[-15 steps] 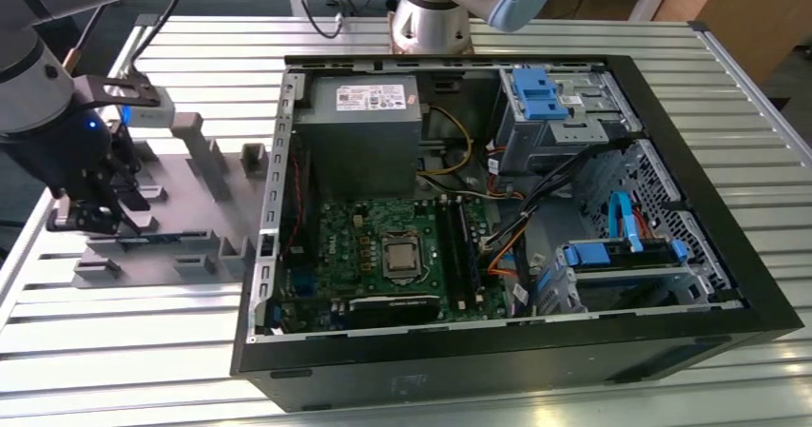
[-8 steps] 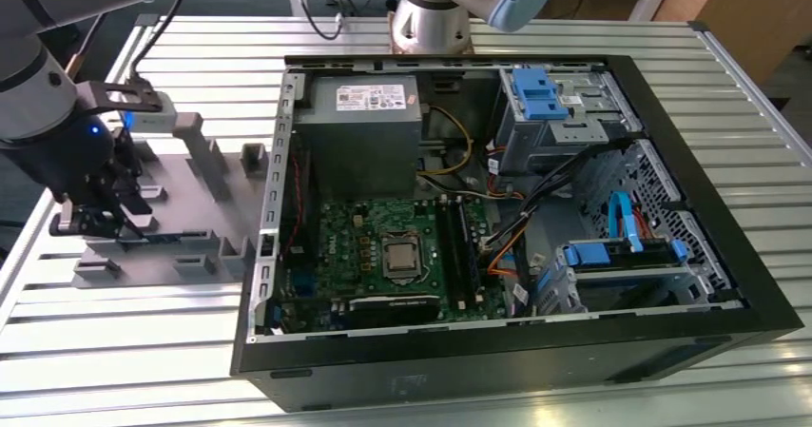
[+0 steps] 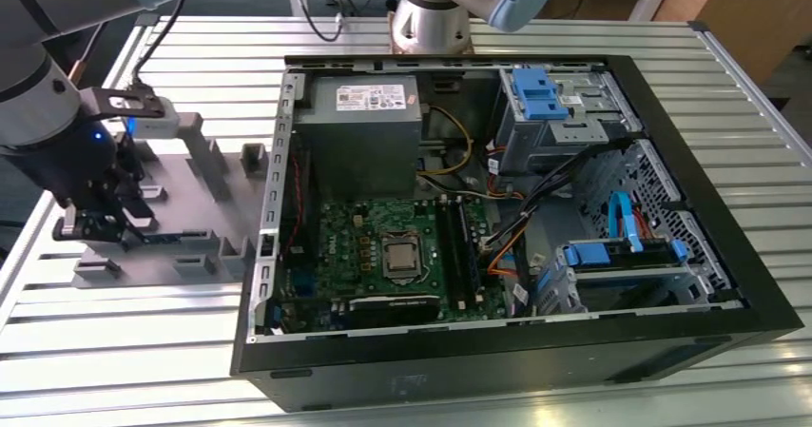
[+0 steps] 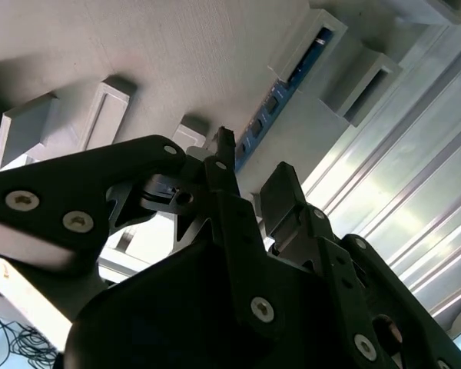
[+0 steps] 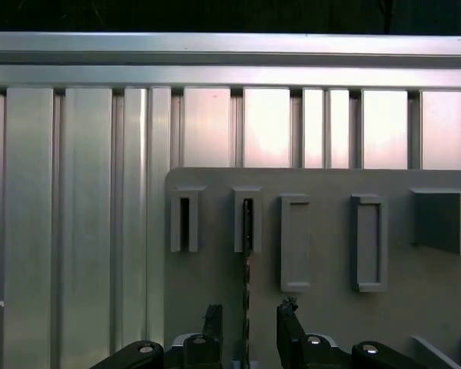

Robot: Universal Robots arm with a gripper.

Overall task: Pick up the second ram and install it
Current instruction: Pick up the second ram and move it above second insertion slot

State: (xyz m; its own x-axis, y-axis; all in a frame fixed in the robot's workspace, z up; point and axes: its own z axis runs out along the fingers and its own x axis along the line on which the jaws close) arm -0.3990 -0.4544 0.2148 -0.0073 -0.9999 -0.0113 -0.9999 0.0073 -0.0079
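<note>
The second ram (image 5: 247, 288) stands on its thin edge in slotted blocks on the grey fixture plate (image 5: 415, 307). In the exterior view the ram (image 3: 171, 238) is a dark strip at that view's left, beside the computer case. My gripper (image 5: 250, 317) is open and low over the plate, with one finger on each side of the ram and a gap to both. In the second wrist view the gripper (image 4: 250, 175) sits just short of the ram's bluish edge (image 4: 280, 96). In the exterior view the gripper (image 3: 108, 229) hangs over the plate's near end.
The open computer case (image 3: 710, 284) lies in the middle of the ribbed metal table (image 3: 127, 351). Inside it the green motherboard (image 3: 368, 246) has long memory slots (image 3: 454, 251) beside the processor. Upright grey blocks (image 3: 203, 156) rise from the fixture plate behind the gripper.
</note>
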